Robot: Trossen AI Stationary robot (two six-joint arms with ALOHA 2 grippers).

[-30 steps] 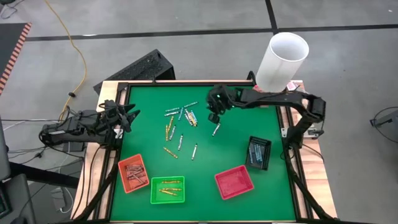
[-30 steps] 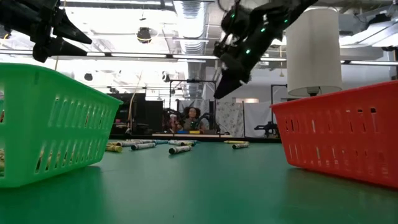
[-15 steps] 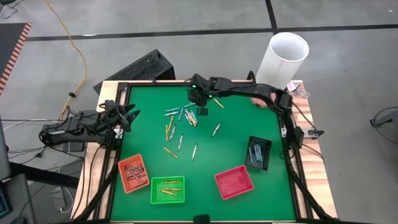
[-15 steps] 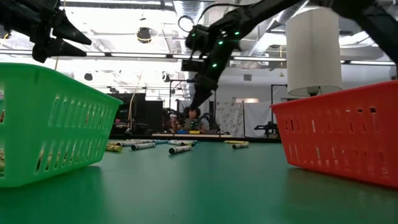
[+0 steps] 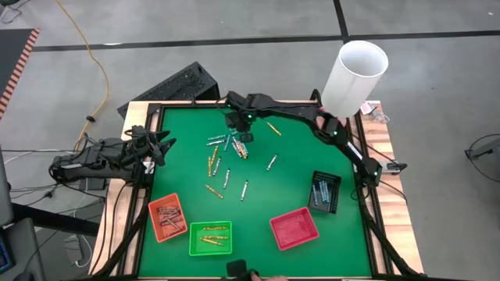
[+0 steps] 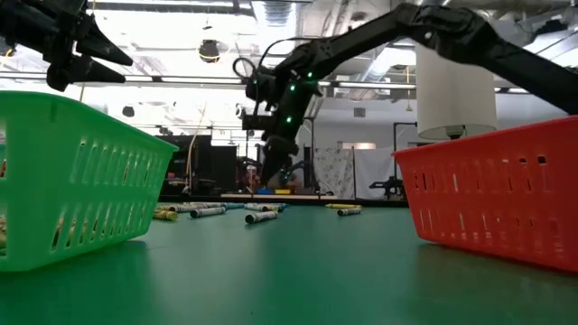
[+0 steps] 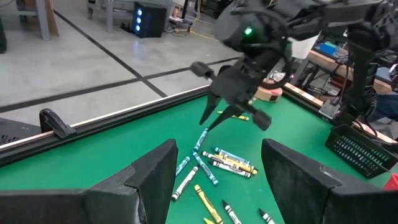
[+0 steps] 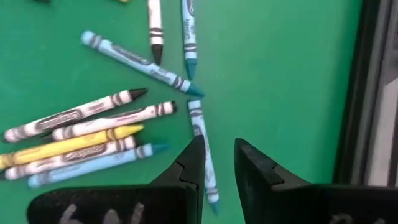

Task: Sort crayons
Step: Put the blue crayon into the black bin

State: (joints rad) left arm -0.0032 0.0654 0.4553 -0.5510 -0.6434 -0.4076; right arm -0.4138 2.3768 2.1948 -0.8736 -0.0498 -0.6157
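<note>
The green table (image 5: 289,187) carries a white cylinder (image 5: 355,76) at its far right corner and four small trays along the near side. The right gripper (image 5: 241,134) hangs over the loose crayons (image 5: 226,152), fingers (image 8: 186,168) slightly parted and grasping nothing; a light blue crayon (image 8: 202,140) lies just beyond the fingertips. The left gripper (image 5: 160,146) waits at the left edge, fingers spread wide and released.

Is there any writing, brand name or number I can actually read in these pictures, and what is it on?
No text reads clearly.
Crayons: the paper wrappers carry printed ovals with lettering, too blurred to read.
Right gripper: pale scrawled marks on its dark body, not legible.
Trays, white tube: no lettering visible.
</note>
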